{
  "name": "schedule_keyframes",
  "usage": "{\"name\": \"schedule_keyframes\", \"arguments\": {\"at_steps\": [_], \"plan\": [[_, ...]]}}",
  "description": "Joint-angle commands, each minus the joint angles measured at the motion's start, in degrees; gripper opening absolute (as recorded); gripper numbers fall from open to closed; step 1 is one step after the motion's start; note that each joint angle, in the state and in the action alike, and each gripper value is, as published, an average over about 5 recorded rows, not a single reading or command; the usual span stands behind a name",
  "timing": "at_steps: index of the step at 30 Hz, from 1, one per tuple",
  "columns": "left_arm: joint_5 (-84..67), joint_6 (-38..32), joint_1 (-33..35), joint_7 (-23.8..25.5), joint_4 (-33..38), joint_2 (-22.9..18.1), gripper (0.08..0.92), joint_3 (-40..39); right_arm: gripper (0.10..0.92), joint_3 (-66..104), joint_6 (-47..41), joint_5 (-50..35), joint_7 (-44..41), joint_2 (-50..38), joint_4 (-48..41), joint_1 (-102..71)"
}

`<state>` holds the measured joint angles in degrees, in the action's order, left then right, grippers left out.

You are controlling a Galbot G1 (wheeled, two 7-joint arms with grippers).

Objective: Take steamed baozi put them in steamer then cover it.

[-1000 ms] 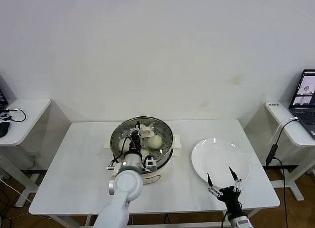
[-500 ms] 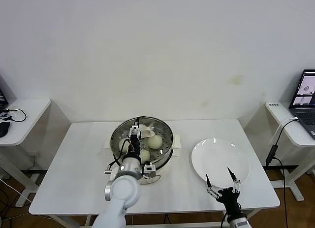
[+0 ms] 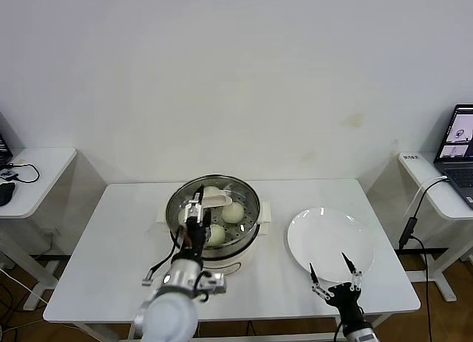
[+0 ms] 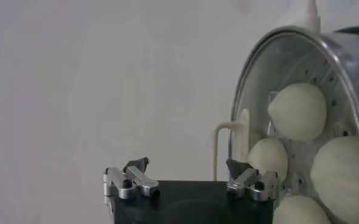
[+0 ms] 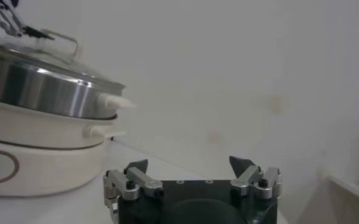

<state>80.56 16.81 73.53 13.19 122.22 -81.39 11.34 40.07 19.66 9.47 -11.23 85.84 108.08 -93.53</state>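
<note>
Left pincer (image 3: 194, 210) hangs open and empty over the near rim of the steamer (image 3: 213, 222); four steamed baozi (image 3: 233, 212) lie in the tray just beyond it. The cover (image 3: 214, 202) sits on the pot. Right pincer (image 3: 334, 271) rests open, empty, at the near edge of the white plate (image 3: 330, 238) on the counter (image 3: 118, 246).

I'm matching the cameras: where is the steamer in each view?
Head view: steamer at the table's centre.
Left wrist view: steamer just beyond the left end effector, seen from above.
Right wrist view: steamer side-on, beyond the right end effector.
Shared landmark: the cover's cream handle.
</note>
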Motion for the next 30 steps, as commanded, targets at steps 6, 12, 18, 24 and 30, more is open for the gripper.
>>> {"name": "schedule_keyframes", "arguments": {"at_steps": [6, 12, 18, 24, 30], "plan": [[-93.0, -12.2, 25.7, -25.8, 13.6, 5.6, 0.823, 25.1, 0.822, -0.8, -1.5, -5.4, 0.0, -1.5, 1.4, -0.9], [-96.8, -16.6, 32.8, -24.5, 11.5, 5.1, 0.823, 27.1, 0.823, -1.2, -4.3, -8.1, -0.9, -4.4, 3.7, -4.6], [-93.9, -22.9, 36.2, -23.6, 7.4, 3.5, 0.823, 25.6, 0.823, 0.3, -7.5, -11.6, -1.4, -7.7, 5.4, -7.1], [-91.2, -27.9, 37.4, -22.3, 4.0, 2.3, 0.823, 24.4, 0.823, 0.4, -8.5, -11.4, -1.6, -8.2, 5.6, -8.3], [-91.3, -29.9, 37.5, -21.6, 1.8, 2.1, 0.823, 24.4, 0.823, -0.3, -8.4, -10.9, -1.8, -8.0, 5.5, -8.5]]}}
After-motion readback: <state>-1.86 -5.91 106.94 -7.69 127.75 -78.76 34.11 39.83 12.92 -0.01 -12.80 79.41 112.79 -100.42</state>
